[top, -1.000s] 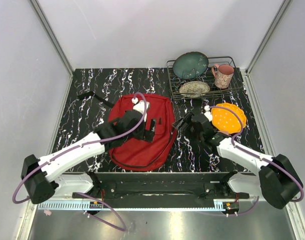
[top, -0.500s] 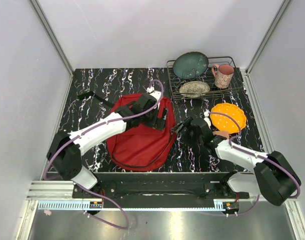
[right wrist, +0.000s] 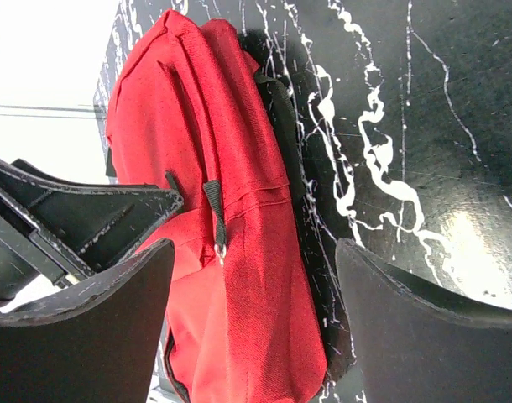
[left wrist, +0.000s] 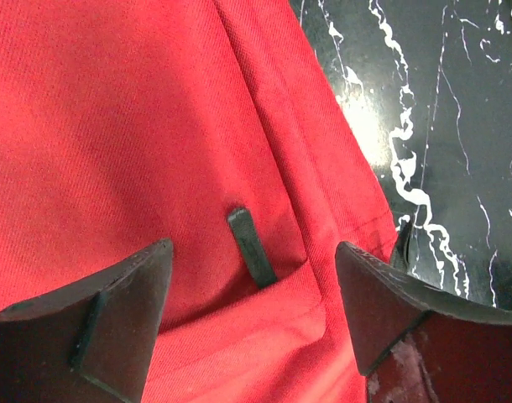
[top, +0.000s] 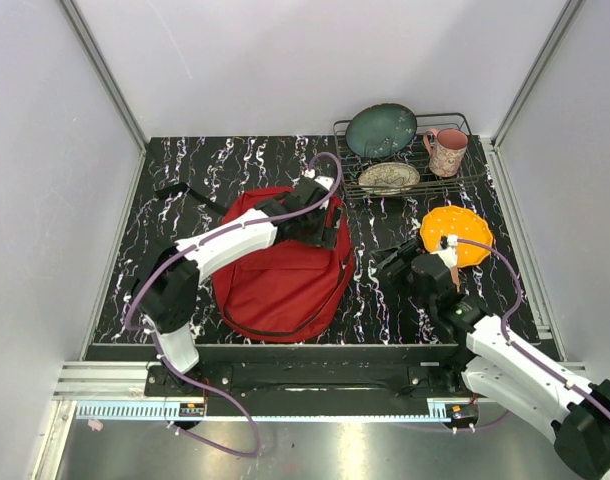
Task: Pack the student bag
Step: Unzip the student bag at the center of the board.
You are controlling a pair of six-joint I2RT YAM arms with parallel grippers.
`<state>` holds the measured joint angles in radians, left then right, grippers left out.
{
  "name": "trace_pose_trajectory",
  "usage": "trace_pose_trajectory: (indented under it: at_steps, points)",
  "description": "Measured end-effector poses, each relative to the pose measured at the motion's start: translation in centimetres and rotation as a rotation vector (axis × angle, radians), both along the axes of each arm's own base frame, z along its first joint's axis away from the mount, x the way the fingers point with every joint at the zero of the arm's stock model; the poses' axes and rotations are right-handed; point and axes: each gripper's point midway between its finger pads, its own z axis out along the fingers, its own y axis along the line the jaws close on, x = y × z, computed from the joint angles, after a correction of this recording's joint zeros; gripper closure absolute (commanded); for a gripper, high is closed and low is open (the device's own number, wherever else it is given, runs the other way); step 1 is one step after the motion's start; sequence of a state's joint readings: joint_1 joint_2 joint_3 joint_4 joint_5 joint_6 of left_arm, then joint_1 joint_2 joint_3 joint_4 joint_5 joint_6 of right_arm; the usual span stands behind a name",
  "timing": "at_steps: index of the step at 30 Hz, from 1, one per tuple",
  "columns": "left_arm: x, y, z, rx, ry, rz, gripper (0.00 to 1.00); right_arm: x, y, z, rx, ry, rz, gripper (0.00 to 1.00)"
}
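Observation:
The student bag (top: 275,280), a large red backpack, lies flat in the middle of the black marbled table. My left gripper (top: 323,230) hovers over its far right corner, open. In the left wrist view my left gripper (left wrist: 252,246) straddles red fabric and a short black zip pull (left wrist: 253,249), touching nothing I can see. My right gripper (top: 391,266) stands open above the table just right of the bag. In the right wrist view my right gripper (right wrist: 256,243) looks along the bag's side (right wrist: 231,210) and its zip pull (right wrist: 214,214), with nothing between the fingers.
A wire dish rack (top: 455,125) at the back right holds a teal bowl (top: 381,130), a patterned plate (top: 389,178) and a pink mug (top: 446,151). An orange plate (top: 457,232) lies behind my right arm. A black strap (top: 180,191) trails off the bag's far left.
My left gripper has swung from the bag's middle to its far right corner and narrowed slightly. My right gripper has drawn back from the bag's right edge towards the near right.

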<state>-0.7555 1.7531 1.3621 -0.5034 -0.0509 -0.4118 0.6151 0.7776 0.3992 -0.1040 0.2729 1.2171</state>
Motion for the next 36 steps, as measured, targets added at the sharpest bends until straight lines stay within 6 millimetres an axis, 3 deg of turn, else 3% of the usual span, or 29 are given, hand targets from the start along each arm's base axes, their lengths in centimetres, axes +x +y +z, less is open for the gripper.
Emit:
trace_pose_trajectory:
  at_steps: [4, 6, 10, 13, 15, 18, 20, 29, 36]
  points:
    - [0.9, -0.3, -0.5, 0.017, 0.004, 0.017, 0.33, -0.3, -0.4, -0.7, -0.017, 0.021, -0.007, 0.17]
    - [1.1, -0.4, -0.7, 0.027, 0.005, 0.021, 0.45, -0.4, -0.4, -1.3, -0.029, 0.04, -0.007, 0.17]
    - [1.1, -0.2, -1.2, 0.041, 0.014, 0.026, 0.53, -0.5, -0.4, -2.2, -0.045, 0.067, -0.004, 0.17]
    - [1.1, -0.2, -1.4, 0.044, 0.018, 0.027, 0.51, -0.5, -0.4, -2.5, -0.052, 0.077, -0.004, 0.17]
    - [1.1, -0.2, -1.5, 0.046, 0.02, 0.026, 0.43, -0.5, -0.4, -2.6, -0.053, 0.079, -0.003, 0.17]
    - [1.0, -0.3, -1.7, 0.048, 0.025, 0.025, 0.43, -0.5, -0.3, -2.6, -0.052, 0.08, -0.001, 0.17]
    - [1.0, -0.3, -1.9, 0.049, 0.027, 0.024, 0.54, -0.5, -0.3, -2.6, -0.052, 0.08, 0.0, 0.17]
    - [1.0, -0.3, -3.5, 0.072, 0.053, 0.022, 0.72, -0.5, -0.3, -2.7, -0.053, 0.082, 0.001, 0.17]
    - [1.1, -0.3, -3.8, 0.077, 0.056, 0.024, 1.0, -0.5, -0.3, -2.8, -0.054, 0.086, 0.002, 0.16]
